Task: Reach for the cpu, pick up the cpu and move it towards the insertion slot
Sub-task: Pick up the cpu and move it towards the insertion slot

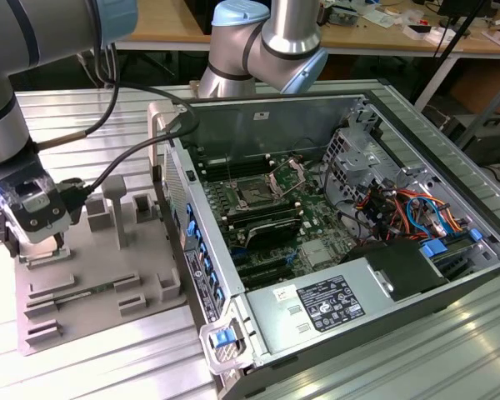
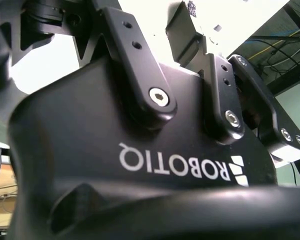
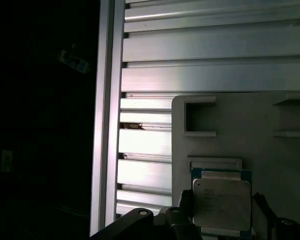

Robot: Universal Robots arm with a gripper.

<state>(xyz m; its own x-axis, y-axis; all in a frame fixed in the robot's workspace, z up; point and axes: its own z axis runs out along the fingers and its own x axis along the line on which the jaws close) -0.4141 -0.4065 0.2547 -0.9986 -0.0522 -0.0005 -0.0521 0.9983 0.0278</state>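
In the first wrist view the cpu (image 3: 221, 205), a small square chip with a pale silvery top on a green edge, is above a recess of the grey tray (image 3: 270, 150). My gripper (image 3: 221, 212) is shut on the cpu, one dark finger against each side. I cannot tell whether the chip is off the tray. In the exterior view my gripper (image 1: 35, 243) hangs low over the grey tray (image 1: 92, 279) at the exterior view's left. The insertion slot (image 1: 254, 194) is a dark square socket with its shiny frame raised, on the green board inside the open computer case.
The tray carries raised posts and blocks (image 1: 115, 204). Between the tray and the socket rises the case's side wall (image 1: 183, 192). Memory slots, a heatsink, cables and a power supply (image 1: 317, 304) surround the socket. Everything rests on a slatted aluminium table (image 1: 75, 117).
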